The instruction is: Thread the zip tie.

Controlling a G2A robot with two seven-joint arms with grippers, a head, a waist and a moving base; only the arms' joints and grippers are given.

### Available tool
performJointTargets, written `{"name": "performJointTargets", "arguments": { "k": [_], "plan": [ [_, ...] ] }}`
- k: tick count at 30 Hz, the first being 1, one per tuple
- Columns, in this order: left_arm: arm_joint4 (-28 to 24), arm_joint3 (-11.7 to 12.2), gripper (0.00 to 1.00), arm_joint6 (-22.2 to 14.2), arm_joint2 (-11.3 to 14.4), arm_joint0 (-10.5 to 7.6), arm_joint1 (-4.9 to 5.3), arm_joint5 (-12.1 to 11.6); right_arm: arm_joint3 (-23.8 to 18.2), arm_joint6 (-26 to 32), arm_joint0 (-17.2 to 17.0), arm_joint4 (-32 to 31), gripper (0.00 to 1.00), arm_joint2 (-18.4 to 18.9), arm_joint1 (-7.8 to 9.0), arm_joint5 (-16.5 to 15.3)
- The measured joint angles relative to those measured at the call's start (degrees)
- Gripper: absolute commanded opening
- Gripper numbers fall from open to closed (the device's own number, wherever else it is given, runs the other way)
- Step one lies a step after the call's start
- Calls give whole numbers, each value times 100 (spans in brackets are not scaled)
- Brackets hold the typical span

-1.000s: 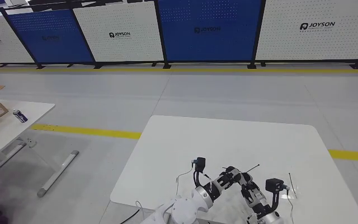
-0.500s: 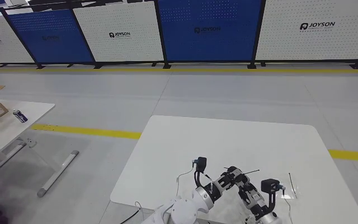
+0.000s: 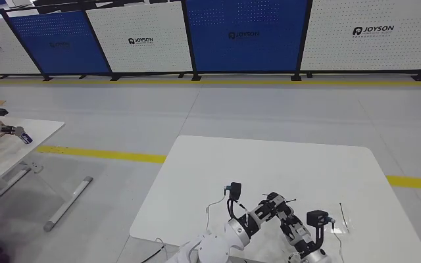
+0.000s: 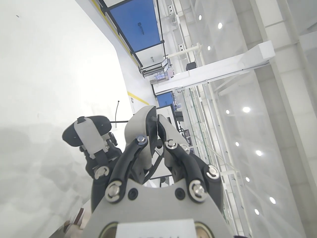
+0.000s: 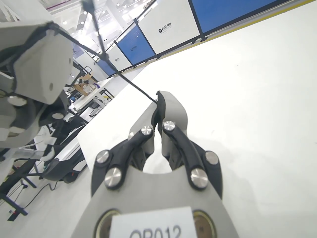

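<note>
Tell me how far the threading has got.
Done: zip tie is up off the table. In hand: left gripper and right gripper hold it, jaws shut, strap crossing itself between them. Left: I cannot tell that the tip is through the head; seat and pull it.

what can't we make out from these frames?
- Whether the zip tie is threaded: right wrist view, strap crossing too small; top view, too tiny.
- What the left gripper pinches: left wrist view, its own fingers hide it.
- Strap length inside the right gripper: right wrist view, its pads cover it.
</note>
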Motion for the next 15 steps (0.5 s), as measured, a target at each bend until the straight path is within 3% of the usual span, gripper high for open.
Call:
{"name": "performJointTargets", "arguments": {
  "k": [15],
  "plan": [
    [188,-288,0,-69,-37,207,52,-65,27,47,8,-39,0,15,-22,-10]
  ]
}}
